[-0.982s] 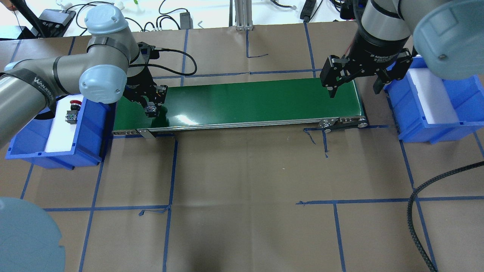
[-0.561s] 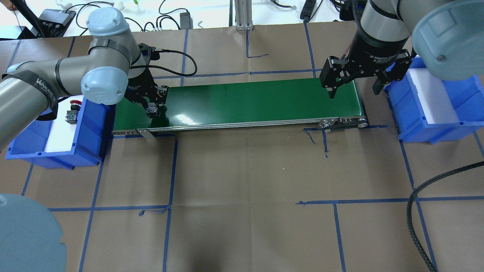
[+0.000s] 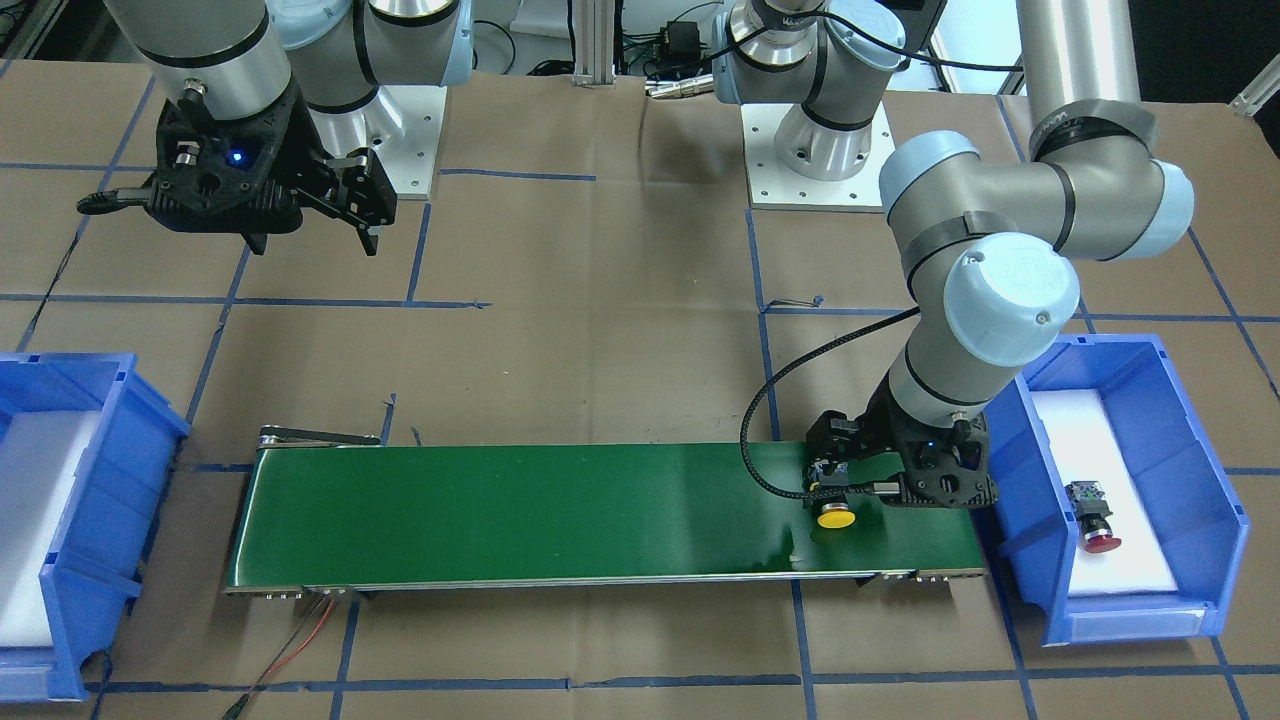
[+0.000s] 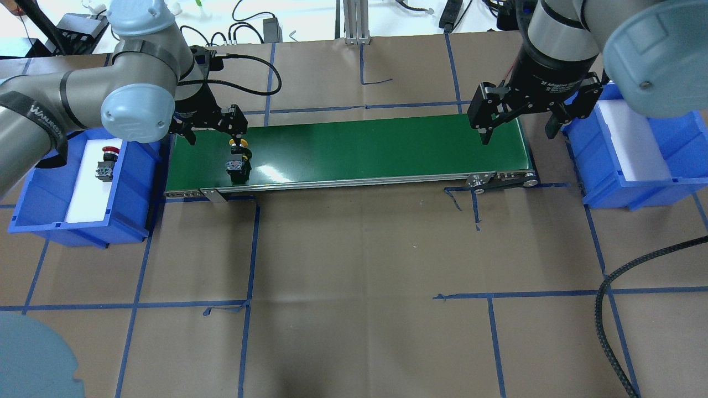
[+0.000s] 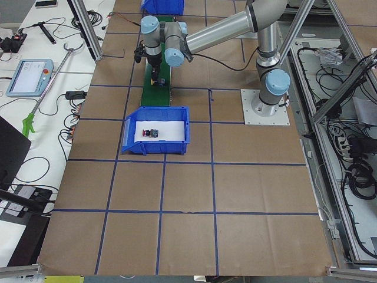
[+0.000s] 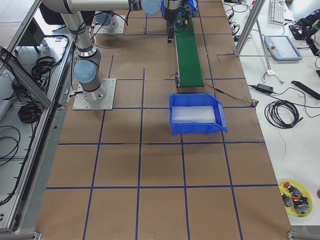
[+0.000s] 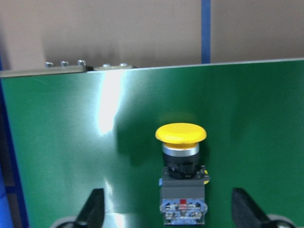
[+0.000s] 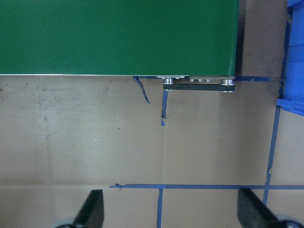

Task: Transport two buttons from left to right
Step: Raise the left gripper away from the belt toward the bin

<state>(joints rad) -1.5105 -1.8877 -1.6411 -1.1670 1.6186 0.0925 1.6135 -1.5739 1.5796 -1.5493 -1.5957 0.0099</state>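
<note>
Yellow button (image 4: 238,163) lies on the green belt (image 4: 359,149) at its left end, free below the spread left tool (image 4: 214,132); red button (image 4: 107,163) sits in the left bin (image 4: 133,188); next, probably, the spread right tool (image 4: 519,130) pinches the yellow one at the belt's right end.

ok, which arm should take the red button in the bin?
Left. The red button lies in the left bin, right beside the left gripper, which is open and empty over the belt's left end. The right gripper hangs open at the other end.
</note>
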